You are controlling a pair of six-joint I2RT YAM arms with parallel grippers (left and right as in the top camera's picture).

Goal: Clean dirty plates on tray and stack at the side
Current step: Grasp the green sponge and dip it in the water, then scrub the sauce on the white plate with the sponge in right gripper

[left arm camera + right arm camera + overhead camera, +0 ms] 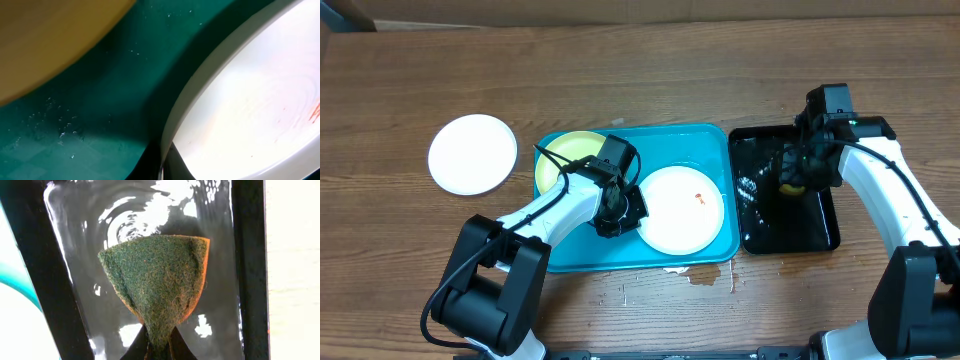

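A white plate [680, 208] with small orange-red smears lies on the right half of the turquoise tray [650, 258]. My left gripper [617, 215] is shut on this plate's left rim; in the left wrist view the rim [200, 95] runs between the two dark fingers [162, 167]. A pale yellow-green plate [565, 155] lies at the tray's back left [45, 40]. A clean white plate [472, 153] sits on the table left of the tray. My right gripper [790, 178] is shut on a green scouring sponge [157, 280] over the black tray [825, 232].
The black tray [80, 280] holds rippling water. A small spill [705, 276] lies on the wooden table in front of the turquoise tray. Water drops [55, 127] speckle the turquoise tray's floor.
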